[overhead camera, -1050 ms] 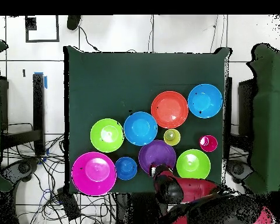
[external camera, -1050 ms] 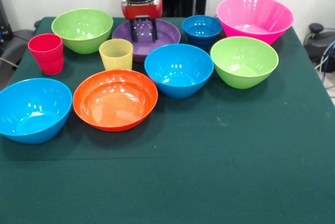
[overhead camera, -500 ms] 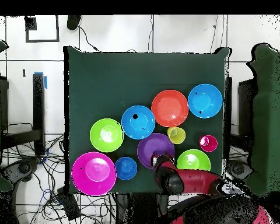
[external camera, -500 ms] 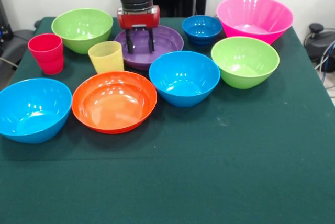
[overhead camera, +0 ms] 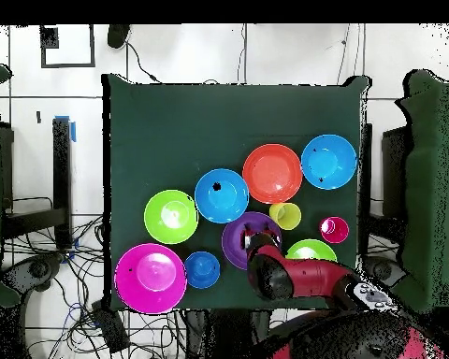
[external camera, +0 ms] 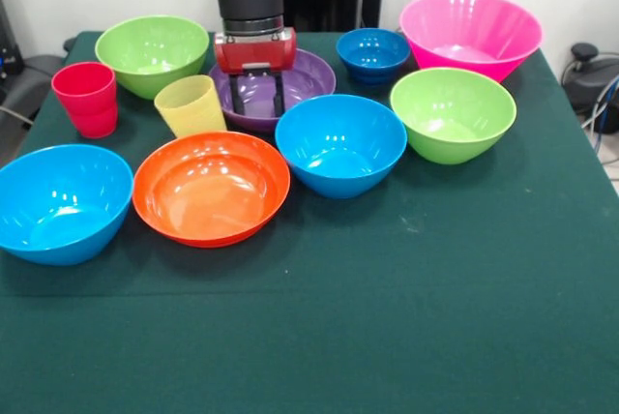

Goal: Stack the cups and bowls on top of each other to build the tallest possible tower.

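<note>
My gripper [external camera: 256,95] [overhead camera: 259,246] is open, its two black fingers [external camera: 236,95] reaching down inside the purple bowl [external camera: 311,73] [overhead camera: 238,238]. The yellow cup [external camera: 191,105] [overhead camera: 286,216] leans against that bowl's left side. Left of it stands the red cup [external camera: 87,97] [overhead camera: 334,229]. Around them sit light blue bowls [external camera: 340,143] [external camera: 63,201], lime green bowls [external camera: 152,51] [external camera: 452,112], an orange bowl [external camera: 211,185], a big pink bowl [external camera: 471,32] and a small dark blue bowl [external camera: 373,51]. Each stands singly; no tower is in view.
The green cloth [external camera: 387,317] covers the table, with a wide bare stretch toward the front camera. Overhead, my arm [overhead camera: 303,280] covers part of a lime green bowl [overhead camera: 312,249]. Cables lie on the floor [overhead camera: 69,271] beside the table.
My gripper has come toward the front camera in the purple bowl, which slid along with it. The yellow cup got pushed aside and tipped, and the middle light blue bowl shifted.
</note>
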`<action>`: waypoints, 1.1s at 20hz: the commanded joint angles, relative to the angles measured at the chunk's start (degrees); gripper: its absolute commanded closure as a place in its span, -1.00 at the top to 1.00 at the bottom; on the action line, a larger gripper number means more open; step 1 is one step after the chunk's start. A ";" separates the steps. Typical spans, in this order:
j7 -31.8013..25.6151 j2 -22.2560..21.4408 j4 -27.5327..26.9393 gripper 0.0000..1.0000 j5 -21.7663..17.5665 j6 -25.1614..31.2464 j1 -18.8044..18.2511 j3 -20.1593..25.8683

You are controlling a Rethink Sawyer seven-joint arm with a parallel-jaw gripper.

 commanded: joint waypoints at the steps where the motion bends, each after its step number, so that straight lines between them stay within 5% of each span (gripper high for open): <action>1: 8.26 1.95 -6.97 1.00 2.41 -2.65 2.49 4.44; 22: 8.48 1.39 -7.77 1.00 3.58 -2.36 4.03 4.69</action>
